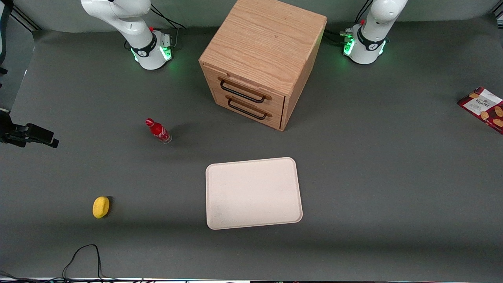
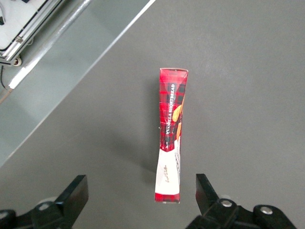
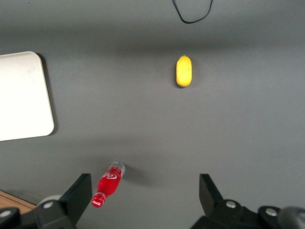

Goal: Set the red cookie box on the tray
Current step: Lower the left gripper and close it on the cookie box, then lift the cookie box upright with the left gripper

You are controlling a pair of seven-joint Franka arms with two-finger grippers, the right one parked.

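Front view: the box (image 1: 482, 109) stands at the working arm's end of the table, well apart from the empty tray (image 1: 253, 192). That long carry could shake loose a weak grip.

Left wrist view: the gripper (image 2: 140, 198) hangs above the box (image 2: 170, 136), which stands on its thin edge, fingers (image 2: 71, 195) spread wide and holding nothing. Closing off-centre could tip the box flat.

Right wrist view: 1 bottle (image 3: 108, 185) and 1 lemon (image 3: 183, 71) lie clear of the tray (image 3: 21, 98).

You are viewing a robotics lab: bench-mounted arm bases (image 1: 151, 51) on a grey-matted table (image 1: 393, 177), gripper (image 2: 142, 198) above it.
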